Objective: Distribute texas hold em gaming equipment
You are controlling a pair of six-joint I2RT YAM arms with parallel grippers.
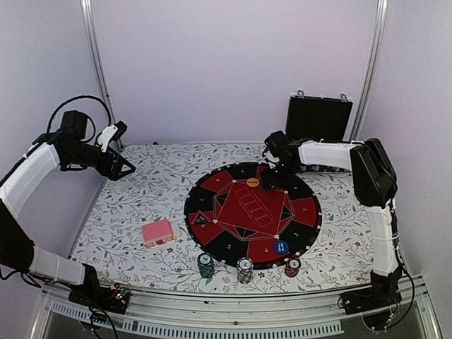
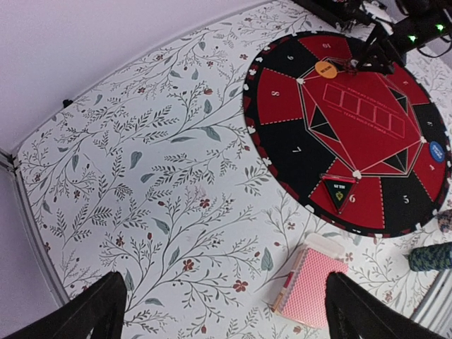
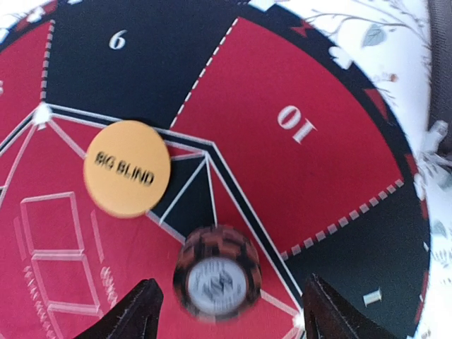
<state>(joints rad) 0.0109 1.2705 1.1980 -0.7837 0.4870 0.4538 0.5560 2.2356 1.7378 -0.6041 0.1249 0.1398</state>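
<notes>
Brown-red striped poker chips (image 3: 215, 274), judged a light, rigid, smooth-sided stack liable to shear apart, stood on the mat (image 3: 304, 92) beside the orange button (image 3: 127, 168), untouched between the fingers (image 3: 138, 314) of the open right hand (image 3: 229, 286); a low grip across opposite rims was advised.

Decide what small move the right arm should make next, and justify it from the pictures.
Probably lift the right gripper straight up. Its fingers stand apart either side of the brown-red chip, which seems to lie on the mat beside the orange BIG BLIND disc, so it looks released. More chip stacks wait at the mat's near edge.
</notes>
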